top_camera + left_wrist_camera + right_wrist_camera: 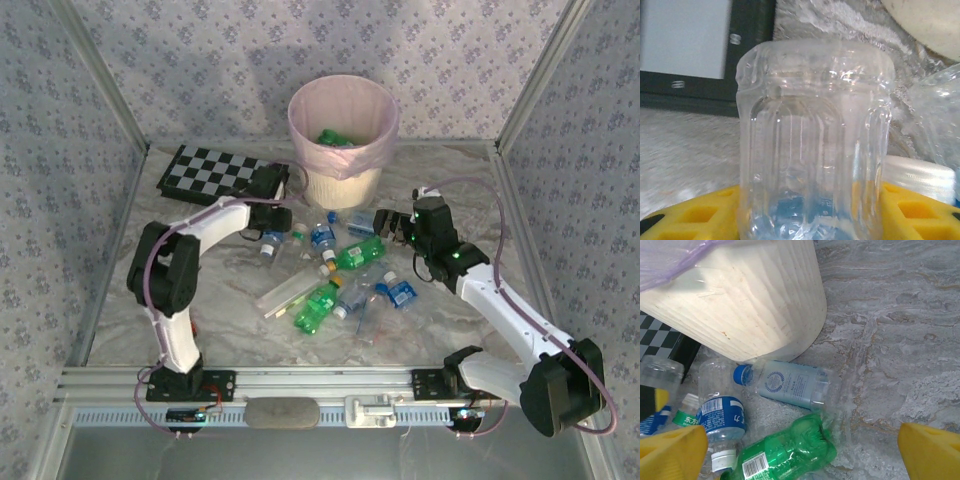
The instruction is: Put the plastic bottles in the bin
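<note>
Left claw (810, 220) | clamps clear bottle (815, 125) | right claw (802, 450) | wide open over green bottle (782, 452)

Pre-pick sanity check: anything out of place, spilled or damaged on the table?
Nothing spilled or visibly broken. One stray item: the checkerboard, flat on the table left of the bin, skewed to the table edges. The plastic bottles lie scattered on their sides before the bin.
</note>
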Robot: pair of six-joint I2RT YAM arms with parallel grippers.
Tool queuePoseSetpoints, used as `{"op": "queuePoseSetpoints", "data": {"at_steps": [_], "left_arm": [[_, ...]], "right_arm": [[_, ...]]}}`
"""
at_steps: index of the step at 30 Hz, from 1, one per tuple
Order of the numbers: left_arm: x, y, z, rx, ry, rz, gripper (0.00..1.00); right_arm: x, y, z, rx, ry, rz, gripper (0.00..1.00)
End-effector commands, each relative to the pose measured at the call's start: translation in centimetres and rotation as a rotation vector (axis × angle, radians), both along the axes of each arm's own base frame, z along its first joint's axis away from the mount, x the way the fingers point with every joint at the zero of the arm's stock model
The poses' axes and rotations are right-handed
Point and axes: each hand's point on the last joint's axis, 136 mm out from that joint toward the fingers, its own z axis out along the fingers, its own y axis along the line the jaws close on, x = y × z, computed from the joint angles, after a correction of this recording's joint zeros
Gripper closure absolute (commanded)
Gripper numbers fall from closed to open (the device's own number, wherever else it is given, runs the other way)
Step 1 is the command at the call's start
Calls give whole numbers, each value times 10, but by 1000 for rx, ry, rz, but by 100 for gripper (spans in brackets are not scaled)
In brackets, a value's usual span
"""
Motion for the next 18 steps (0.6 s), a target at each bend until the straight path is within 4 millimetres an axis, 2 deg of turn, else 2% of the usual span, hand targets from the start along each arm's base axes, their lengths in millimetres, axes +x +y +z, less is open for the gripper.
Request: {"op": "queuePoseSetpoints", "data": {"at_steps": [1, 8, 14, 18], "left_arm": [[4, 11, 51, -46, -138, 62, 47], [-12, 32, 107, -138, -262, 123, 46], [-21, 38, 180, -234, -440, 121, 46], [-23, 30, 232, -322, -545, 81, 46]], "right_arm": [[1, -3, -4, 3, 6, -19, 1], [3, -2, -8, 9, 4, -18, 1], [5, 1, -10, 15, 7, -10, 1], [5, 2, -11, 22, 8, -7, 1]]}}
